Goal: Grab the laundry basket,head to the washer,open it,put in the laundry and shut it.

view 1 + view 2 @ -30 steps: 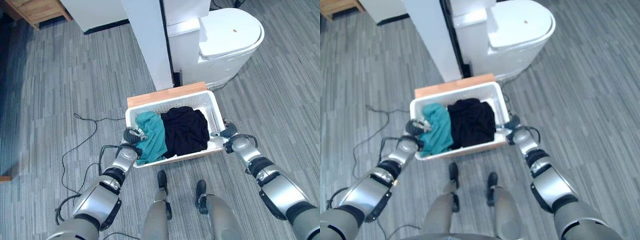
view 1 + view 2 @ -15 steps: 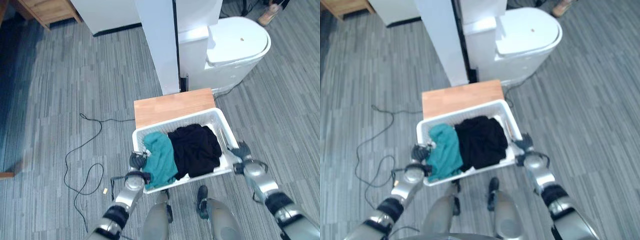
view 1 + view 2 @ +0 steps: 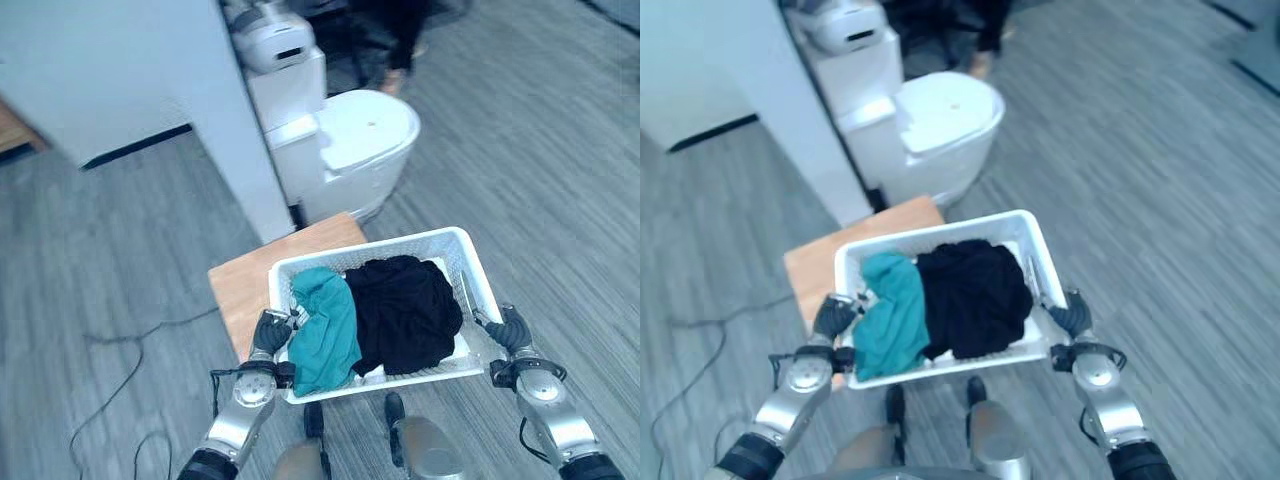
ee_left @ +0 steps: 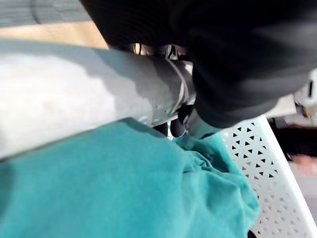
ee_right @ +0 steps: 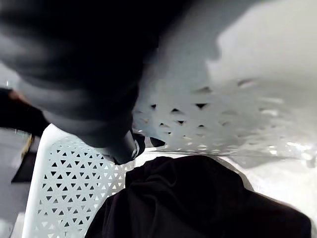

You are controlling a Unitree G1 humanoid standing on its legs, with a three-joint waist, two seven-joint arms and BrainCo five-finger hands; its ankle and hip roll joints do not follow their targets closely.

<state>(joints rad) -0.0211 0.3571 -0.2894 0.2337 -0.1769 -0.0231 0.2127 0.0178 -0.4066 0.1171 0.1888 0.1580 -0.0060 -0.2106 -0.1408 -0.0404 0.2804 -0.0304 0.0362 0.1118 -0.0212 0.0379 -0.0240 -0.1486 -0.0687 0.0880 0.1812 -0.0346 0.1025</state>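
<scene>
**Basket lifted and carried between both robot hands**

The white laundry basket (image 3: 470,262) hangs in front of the robot, clear of the low wooden surface (image 3: 243,283) at its far left. The left robot hand (image 3: 270,333) curls round the rim at the left end; the right robot hand (image 3: 507,329) clamps the right end, fingers hooked over the perforated wall. Inside lie a teal garment (image 3: 322,330) on the left and a black garment (image 3: 405,310) on the right, touching. A white appliance (image 3: 345,140) with a rounded top stands farther off, beside a white panel (image 3: 150,90).

The step in hand appears to be carrying the load to the washer. The next move likely calls for a level basket, both grips kept firm, and a stop near the machine with room to set the basket down.
</scene>
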